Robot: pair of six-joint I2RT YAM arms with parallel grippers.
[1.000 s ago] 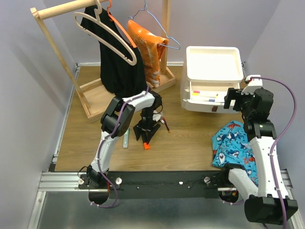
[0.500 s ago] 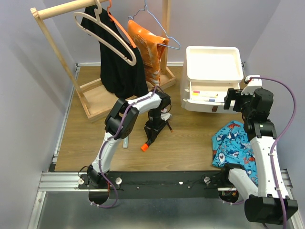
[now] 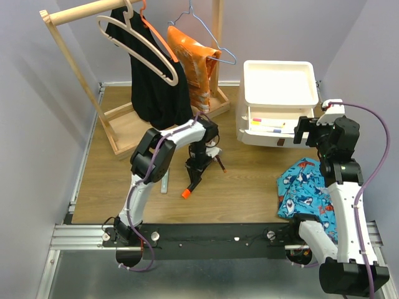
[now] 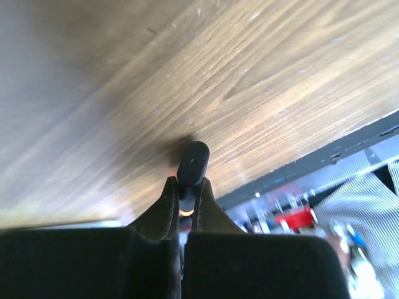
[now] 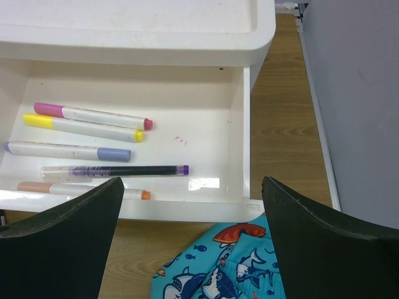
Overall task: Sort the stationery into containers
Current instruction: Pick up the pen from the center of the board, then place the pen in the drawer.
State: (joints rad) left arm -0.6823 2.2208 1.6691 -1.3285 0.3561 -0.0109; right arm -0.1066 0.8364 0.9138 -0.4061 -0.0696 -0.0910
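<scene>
Left hand point(image 3: 194, 175) slightly leftward, its marker point(image 4: 192, 163) mostly hidden.

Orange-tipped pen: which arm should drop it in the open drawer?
Left, probably: the left gripper is shut on the orange-tipped pen. The right gripper sits open and empty at the open drawer, far from the pen.

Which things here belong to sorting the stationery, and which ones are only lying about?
Job: white drawer unit; markers in its open drawer; orange-tipped marker, held by the left end effector.
Lying about: shark-print cloth; wooden clothes rack; black garment; orange bag.
</scene>
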